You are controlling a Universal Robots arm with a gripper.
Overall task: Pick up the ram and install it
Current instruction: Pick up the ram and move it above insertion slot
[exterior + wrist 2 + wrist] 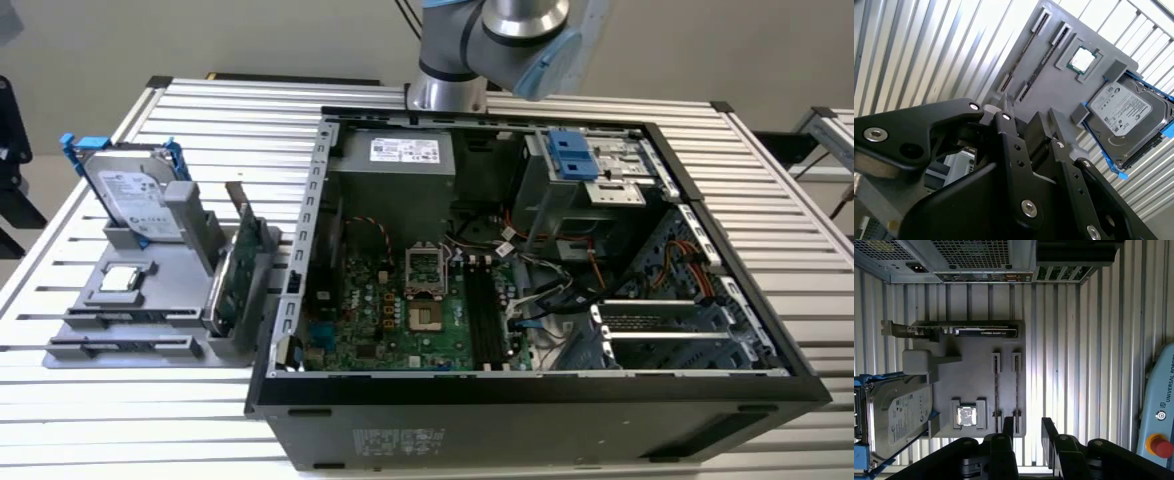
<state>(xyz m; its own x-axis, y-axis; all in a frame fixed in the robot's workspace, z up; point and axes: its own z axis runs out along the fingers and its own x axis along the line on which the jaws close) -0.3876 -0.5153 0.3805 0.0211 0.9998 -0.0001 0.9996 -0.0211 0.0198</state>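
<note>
judging by the layout, the task stands at its start: the ram [1016,390] is neither picked up nor installed. it stands on edge in a slot of the gray holder [976,377] on the slatted table [1064,365], with a second thin strip [996,390] in the neighbouring slot, on the processor chip [966,416] side. in both wrist views the gripper [1027,432] is released and empty, jaws spread. it hangs over one end of the holder, apart from the ram, with the jaw gap roughly in line with the ram's length. in the exterior view the memory slots [483,320] on the motherboard [387,310] inside the open computer case [534,385] appear vacant.
</note>
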